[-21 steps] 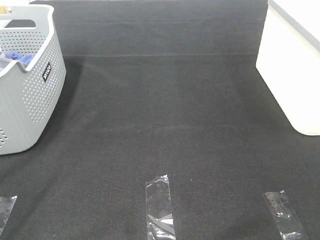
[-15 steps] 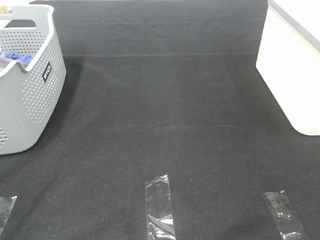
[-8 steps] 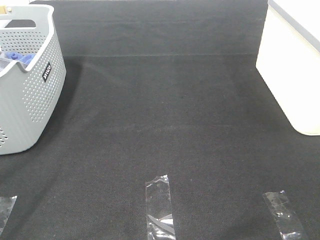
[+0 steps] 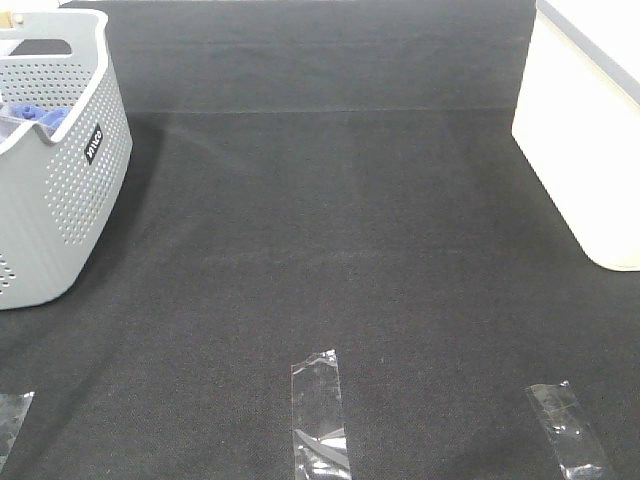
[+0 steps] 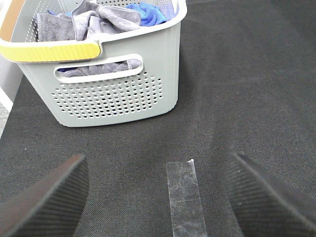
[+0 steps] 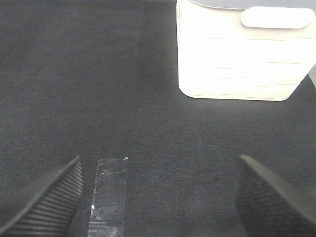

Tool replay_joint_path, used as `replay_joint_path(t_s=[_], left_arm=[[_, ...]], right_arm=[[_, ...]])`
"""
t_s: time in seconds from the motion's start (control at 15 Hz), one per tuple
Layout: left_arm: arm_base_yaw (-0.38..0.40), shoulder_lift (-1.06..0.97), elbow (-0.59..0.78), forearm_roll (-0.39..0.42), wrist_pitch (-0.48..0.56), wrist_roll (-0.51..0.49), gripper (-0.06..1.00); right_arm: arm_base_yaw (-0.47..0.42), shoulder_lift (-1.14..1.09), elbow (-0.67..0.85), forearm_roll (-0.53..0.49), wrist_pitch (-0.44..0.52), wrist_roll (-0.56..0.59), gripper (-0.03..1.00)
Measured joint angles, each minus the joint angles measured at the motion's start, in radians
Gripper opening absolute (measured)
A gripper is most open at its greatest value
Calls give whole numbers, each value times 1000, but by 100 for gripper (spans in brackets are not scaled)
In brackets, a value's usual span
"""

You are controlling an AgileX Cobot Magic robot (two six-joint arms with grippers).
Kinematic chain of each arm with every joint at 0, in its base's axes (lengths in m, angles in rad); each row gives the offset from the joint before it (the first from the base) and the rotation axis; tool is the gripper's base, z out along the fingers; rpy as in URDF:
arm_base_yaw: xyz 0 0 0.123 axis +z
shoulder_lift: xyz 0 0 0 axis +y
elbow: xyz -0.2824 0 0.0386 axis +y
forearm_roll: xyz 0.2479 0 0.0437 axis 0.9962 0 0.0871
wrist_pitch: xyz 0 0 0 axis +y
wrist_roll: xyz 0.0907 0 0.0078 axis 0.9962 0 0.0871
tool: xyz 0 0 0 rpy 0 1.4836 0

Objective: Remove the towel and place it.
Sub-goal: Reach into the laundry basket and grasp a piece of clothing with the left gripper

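Note:
The slate grey-purple towel (image 5: 94,22) lies crumpled inside the grey perforated basket (image 5: 113,94), beside a bright blue cloth (image 5: 150,12). In the exterior high view the basket (image 4: 60,190) stands at the far left; only a sliver of grey cloth and the blue cloth (image 4: 40,115) show in it. My left gripper (image 5: 158,197) is open and empty, a short way in front of the basket, above a tape strip (image 5: 185,197). My right gripper (image 6: 158,197) is open and empty over the black mat. Neither gripper shows in the exterior high view.
A cream-white bin (image 4: 585,150) stands at the right edge; it also shows in the right wrist view (image 6: 242,49). Clear tape strips (image 4: 318,410) (image 4: 565,425) lie on the black mat (image 4: 340,230) near the front. The basket has a yellow handle (image 5: 49,49).

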Motion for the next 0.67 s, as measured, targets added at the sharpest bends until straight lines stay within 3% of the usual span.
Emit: replay_joint_path(t_s=[0.67], left_arm=[[0,0,0,0,0,0,74]], right_arm=[[0,0,0,0,0,0,78]])
